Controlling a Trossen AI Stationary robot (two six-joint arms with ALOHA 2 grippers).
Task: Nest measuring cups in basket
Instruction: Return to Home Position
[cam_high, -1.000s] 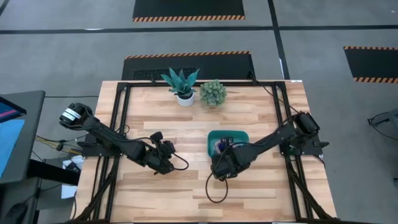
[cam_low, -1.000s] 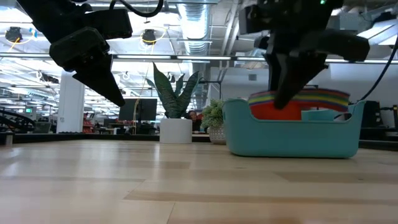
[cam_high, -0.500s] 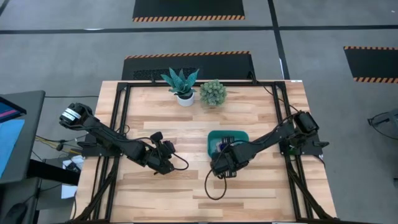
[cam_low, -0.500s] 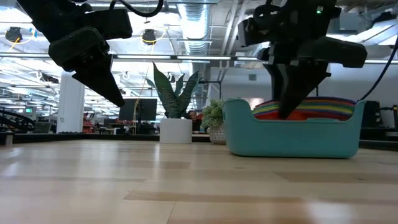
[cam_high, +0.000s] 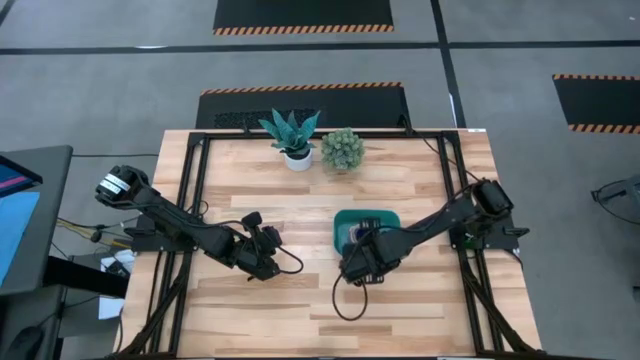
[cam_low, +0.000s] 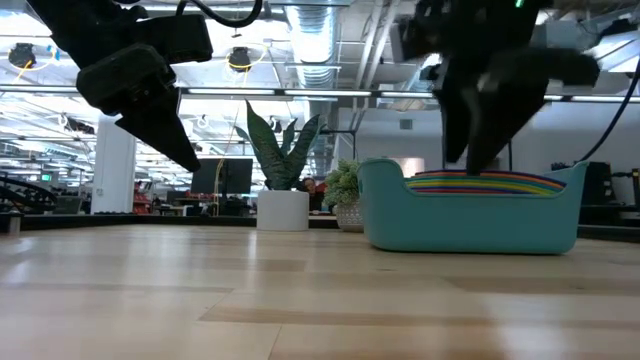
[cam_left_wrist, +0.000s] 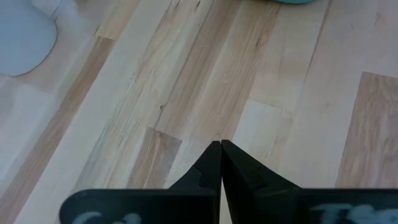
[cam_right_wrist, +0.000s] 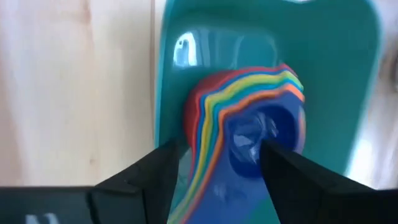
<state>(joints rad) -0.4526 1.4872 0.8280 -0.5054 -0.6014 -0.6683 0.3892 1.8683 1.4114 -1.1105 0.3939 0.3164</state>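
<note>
The nested measuring cups (cam_right_wrist: 249, 118) form one stack of coloured rims with a dark blue cup innermost. The stack rests inside the teal basket (cam_high: 366, 225) right of the table's middle, and its rims (cam_low: 485, 182) show just above the basket wall (cam_low: 470, 220). My right gripper (cam_right_wrist: 217, 152) hangs open over the basket's near end, one finger on either side of the stack without touching it; in the low view its tips (cam_low: 485, 135) are above the rims. My left gripper (cam_left_wrist: 221, 146) is shut with nothing in it, above bare wood left of the basket (cam_high: 262, 245).
Two plants in white pots (cam_high: 297, 140) (cam_high: 342, 150) stand at the table's far edge, behind the basket. Black frame rails (cam_high: 195, 200) run along the table's left and right sides. Bare wood (cam_high: 300, 310) lies toward the near edge.
My right gripper has lowered the stack of cups, which stood raised and tilted above the basket wall, down into the basket. It has then opened, let go and risen a little. The stack now lies level, with only its rims above the wall.
</note>
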